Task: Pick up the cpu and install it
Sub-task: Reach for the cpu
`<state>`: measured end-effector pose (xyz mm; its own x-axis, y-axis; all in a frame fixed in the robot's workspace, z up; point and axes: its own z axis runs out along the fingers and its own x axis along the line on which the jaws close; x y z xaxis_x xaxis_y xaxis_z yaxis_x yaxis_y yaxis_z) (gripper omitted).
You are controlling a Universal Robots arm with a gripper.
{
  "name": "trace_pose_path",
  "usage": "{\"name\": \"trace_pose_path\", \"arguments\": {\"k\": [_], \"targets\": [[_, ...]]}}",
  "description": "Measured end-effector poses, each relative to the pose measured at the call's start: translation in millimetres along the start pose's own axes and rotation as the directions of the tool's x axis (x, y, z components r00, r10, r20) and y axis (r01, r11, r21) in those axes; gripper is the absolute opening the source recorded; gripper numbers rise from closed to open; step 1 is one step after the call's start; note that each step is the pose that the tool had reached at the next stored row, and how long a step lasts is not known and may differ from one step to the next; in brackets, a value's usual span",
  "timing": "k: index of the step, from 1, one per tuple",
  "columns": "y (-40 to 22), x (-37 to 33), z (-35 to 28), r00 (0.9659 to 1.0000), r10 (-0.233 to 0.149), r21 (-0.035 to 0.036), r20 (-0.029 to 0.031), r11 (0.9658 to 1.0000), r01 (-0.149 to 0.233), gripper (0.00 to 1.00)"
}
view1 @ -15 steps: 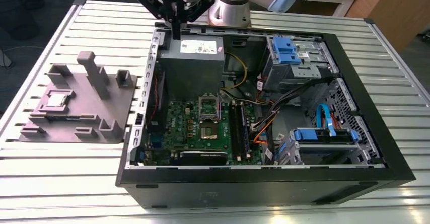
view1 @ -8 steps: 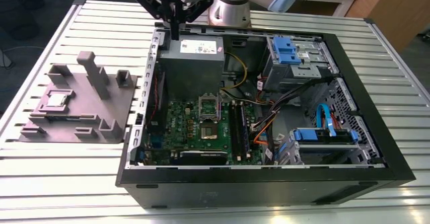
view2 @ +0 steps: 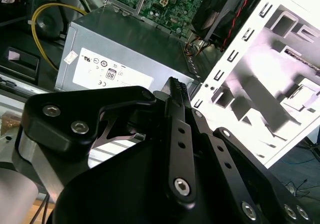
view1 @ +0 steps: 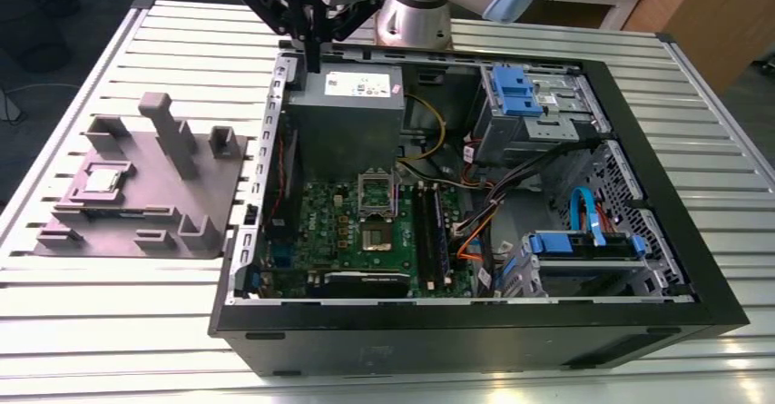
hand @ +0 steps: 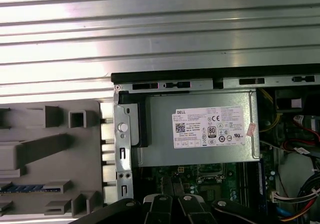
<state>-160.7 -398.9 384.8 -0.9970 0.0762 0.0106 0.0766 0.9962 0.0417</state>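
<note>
Showing a black open-sided computer case (view1: 485,340) lying on a ribbed silver metal tabletop (view1: 122,318). Housing a grey boxy metal power supply (view1: 345,113) at the far end, its white label (hand: 210,126) facing up. Carrying a green circuit motherboard (view1: 351,236) nearer the front, with long black memory sticks (view1: 431,231) along its edge at the exterior view's right. Holding blue plastic drive brackets (view1: 515,86) further right. Also showing a grey plastic holder block with upright posts (view1: 181,150) standing on the tabletop just beside the case, at the exterior view's left.
</note>
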Motion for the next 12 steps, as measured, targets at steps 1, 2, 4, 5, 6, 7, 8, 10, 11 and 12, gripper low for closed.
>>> {"name": "trace_pose_path", "arguments": {"k": [1,2,4,5,6,7,8,10,11,12], "targets": [[0.0,0.2,0.1,1.0,0.0,0.0,-0.0001,1.0,0.0,0.1],[0.0,0.3,0.1,1.0,0.0,0.0,-0.0003,1.0,0.0,0.1],[-0.1,0.7,0.2,1.0,0.0,0.0001,-0.0005,1.0,0.0,0.1],[-0.1,0.9,0.2,1.0,0.0,0.0001,-0.0006,1.0,0.0,0.1],[-0.1,1.1,0.3,1.0,0.0,0.0001,-0.0008,1.0,0.0,0.1],[-0.1,1.3,0.3,1.0,0.0,0.0001,-0.0009,1.0,0.0,0.1],[-0.1,1.5,0.4,1.0,0.0,0.0001,-0.0011,1.0,0.0,0.1],[-0.2,1.9,0.5,1.0,0.0,0.0001,-0.0012,1.0,0.0,0.1],[-0.2,2.2,0.6,1.0,0.0,0.0001,-0.0014,1.0,0.0,0.1],[-0.2,2.4,0.6,1.0,0.0,0.0002,-0.0016,1.0,0.0,0.1]]}}
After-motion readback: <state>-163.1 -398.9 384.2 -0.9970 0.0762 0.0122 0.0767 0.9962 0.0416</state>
